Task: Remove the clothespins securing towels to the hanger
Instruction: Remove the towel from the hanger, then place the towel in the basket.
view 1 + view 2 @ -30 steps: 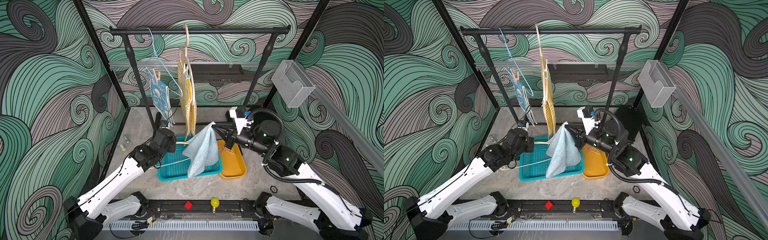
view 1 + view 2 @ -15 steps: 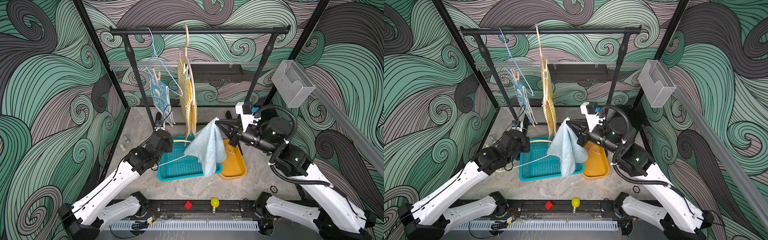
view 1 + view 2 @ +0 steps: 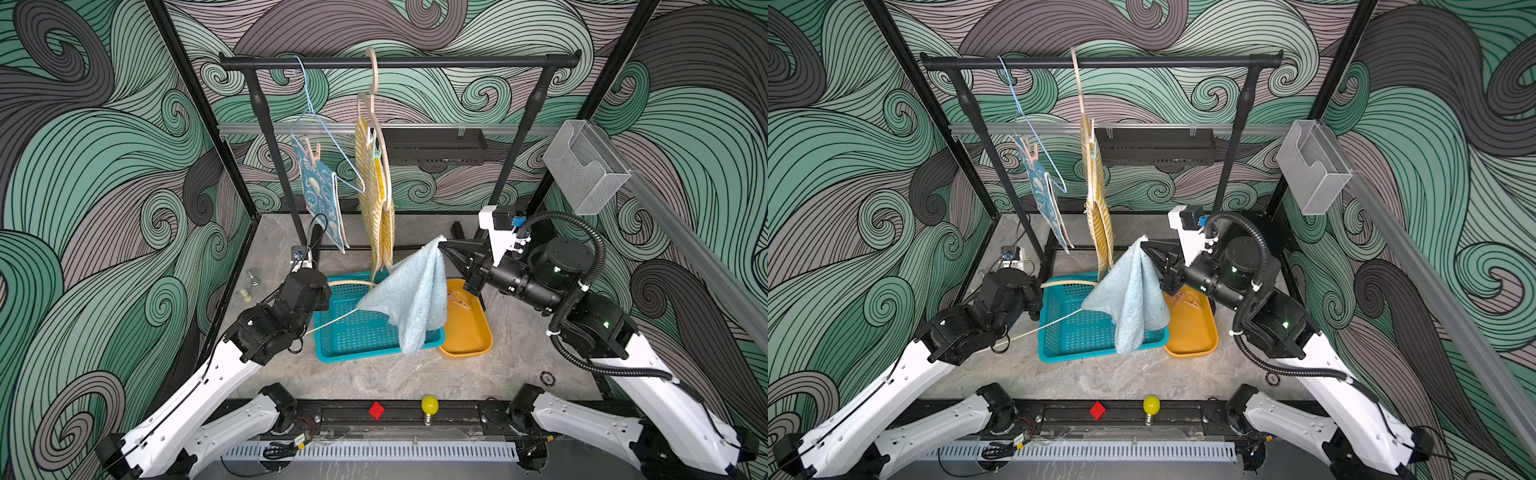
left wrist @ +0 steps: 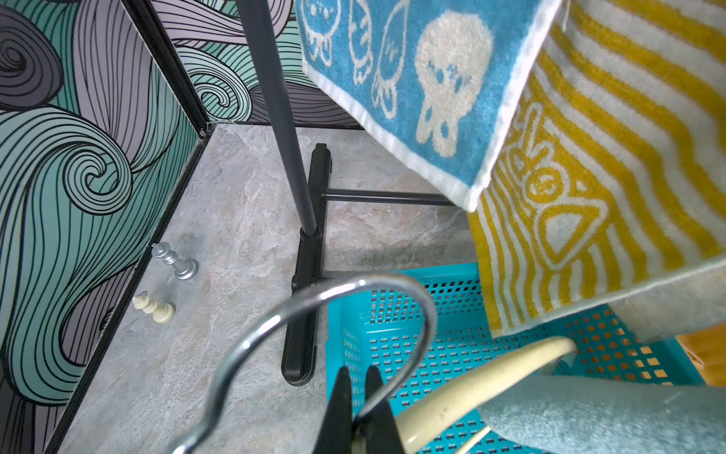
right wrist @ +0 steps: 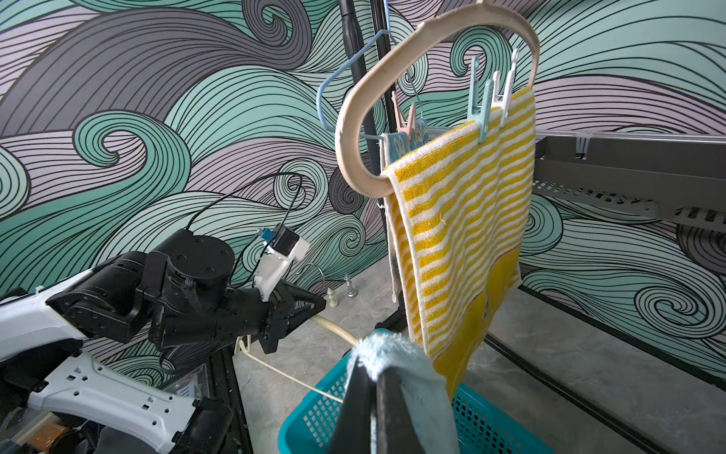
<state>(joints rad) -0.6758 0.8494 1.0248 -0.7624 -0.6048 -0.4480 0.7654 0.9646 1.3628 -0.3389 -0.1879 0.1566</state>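
My right gripper (image 3: 442,245) is shut on a corner of the pale-blue fluffy towel (image 3: 411,295), which hangs from it over the teal basket (image 3: 332,353). In the right wrist view the gripper (image 5: 371,377) pinches the towel (image 5: 416,377). My left gripper (image 4: 356,379) is shut on the metal hook (image 4: 353,285) of a cream hanger (image 3: 353,284) held low over the basket. The towel's lower edge touches the hanger's thin bar. On the rail hang the bunny towel (image 3: 320,195) with pink clothespins (image 3: 312,150), and the striped towel (image 5: 463,236) with a teal clothespin (image 5: 481,106) and a white one (image 5: 506,90).
An orange tray (image 3: 469,336) right of the basket holds loose pegs (image 3: 459,301). The black rack (image 3: 395,62) stands behind, its foot (image 4: 302,314) near the basket. Two chess pieces (image 3: 249,289) lie by the left wall. A bulb (image 3: 429,405) and red block (image 3: 376,410) sit at the front.
My right gripper has drawn the pale-blue towel up and to the right. My left gripper has pulled the cream hanger slightly left and toward the front.
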